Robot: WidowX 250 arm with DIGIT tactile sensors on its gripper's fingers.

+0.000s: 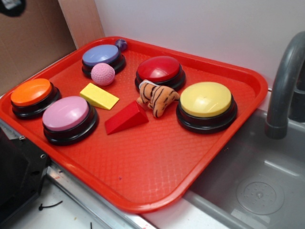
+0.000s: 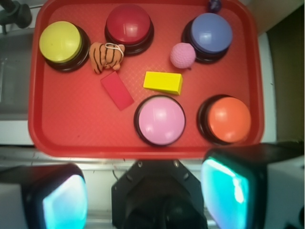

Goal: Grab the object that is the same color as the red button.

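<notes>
A small red wedge block (image 1: 126, 118) (image 2: 116, 90) lies on the red tray (image 1: 157, 171) (image 2: 71, 129), between the pink-domed button (image 1: 67, 116) (image 2: 159, 119) and a striped tiger toy (image 1: 157, 97) (image 2: 106, 56). The red button (image 1: 160, 70) (image 2: 129, 25) stands at the tray's far side. My gripper (image 2: 145, 200) hangs high above the tray's near edge, outside the tray, open, with nothing between its two cyan pads (image 2: 64, 202). The exterior view shows only a bit of the gripper, at its top left corner.
On the tray also stand a yellow wedge block (image 1: 98, 96) (image 2: 163, 82), a pink ball (image 1: 103, 74) (image 2: 183, 55), and orange (image 1: 32, 95) (image 2: 228, 119), blue (image 1: 102, 57) (image 2: 209, 34) and yellow (image 1: 206, 103) (image 2: 60, 43) buttons. A grey faucet (image 1: 286, 81) and sink (image 1: 257, 186) lie to the right.
</notes>
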